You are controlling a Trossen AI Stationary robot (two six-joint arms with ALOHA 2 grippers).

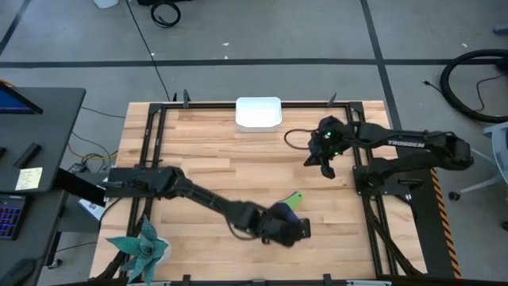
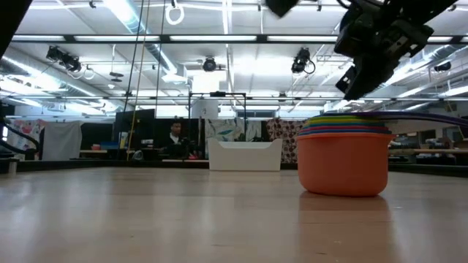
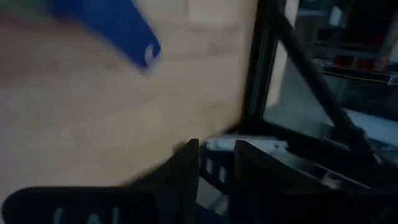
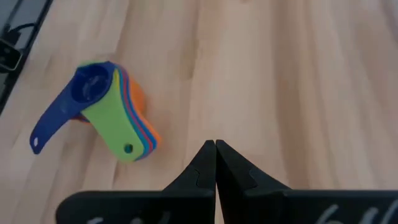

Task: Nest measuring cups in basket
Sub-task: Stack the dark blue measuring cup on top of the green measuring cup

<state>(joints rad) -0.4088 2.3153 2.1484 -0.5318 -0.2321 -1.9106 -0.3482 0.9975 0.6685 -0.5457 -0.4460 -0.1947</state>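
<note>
The measuring cups (image 4: 109, 112) stand nested in one stack on the bare wood, right of the table's middle. The orange cup (image 2: 344, 164) is at the bottom and rests on the table, and the dark blue one is on top. The blue handle (image 3: 134, 34) and a green handle (image 1: 295, 198) stick out sideways. My left gripper (image 1: 298, 229) hovers open above the stack's near side, with nothing between its fingers (image 3: 186, 165). My right gripper (image 4: 216, 149) is shut and empty, up in the air on the far right side of the stack. The white basket (image 1: 258, 114) stands at the far edge.
A black frame (image 1: 361, 191) runs along the table's edges, and its right rail is under my right arm. A cable loops in the air near my right gripper (image 1: 298, 137). A teal plant (image 1: 143, 248) stands at the near left corner. Bare wood lies between stack and basket.
</note>
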